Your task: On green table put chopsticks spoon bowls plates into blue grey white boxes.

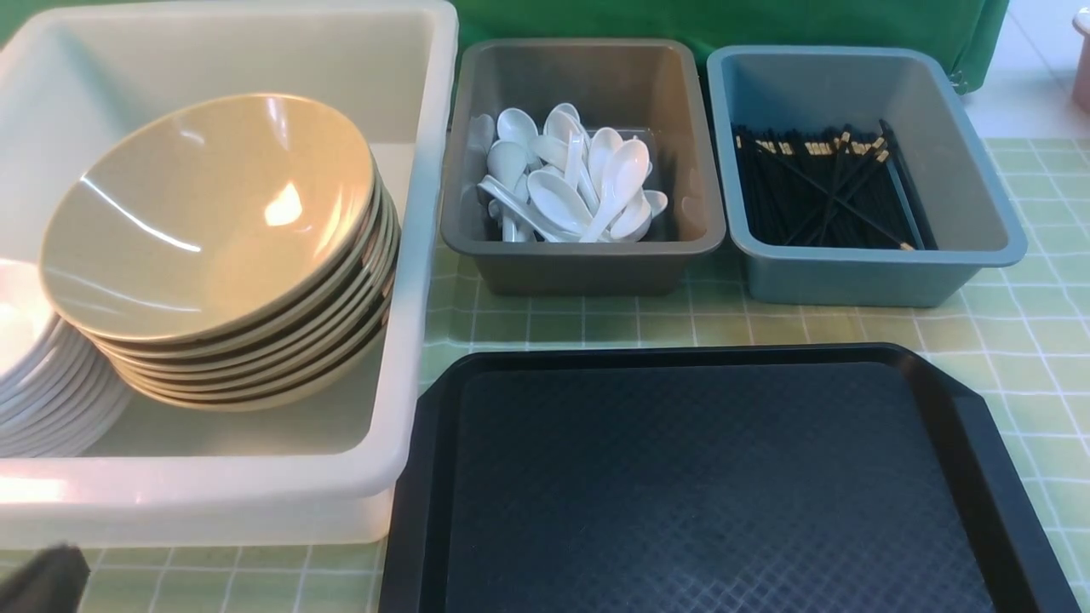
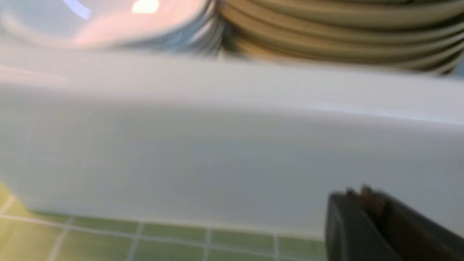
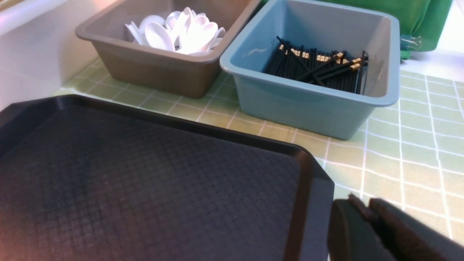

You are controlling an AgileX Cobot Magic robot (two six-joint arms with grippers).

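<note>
Several tan bowls (image 1: 204, 213) are stacked in the big white box (image 1: 204, 489), tilted, beside a stack of white plates (image 1: 34, 375). White spoons (image 1: 570, 191) are heaped in the grey box (image 1: 579, 264). Black chopsticks (image 1: 826, 196) lie in the blue box (image 1: 851, 277). My left gripper (image 2: 357, 192) is shut and holds nothing. It hangs low in front of the white box's near wall (image 2: 217, 145). My right gripper (image 3: 362, 203) is slightly open and holds nothing, just off the near right corner of the black tray (image 3: 145, 181), above the green table (image 3: 398, 152).
The black textured tray (image 1: 715, 485) lies on the checked green table (image 1: 1022, 340), in front of the grey and blue boxes and against the white box's right side. A dark green cloth (image 1: 724, 21) hangs behind the boxes.
</note>
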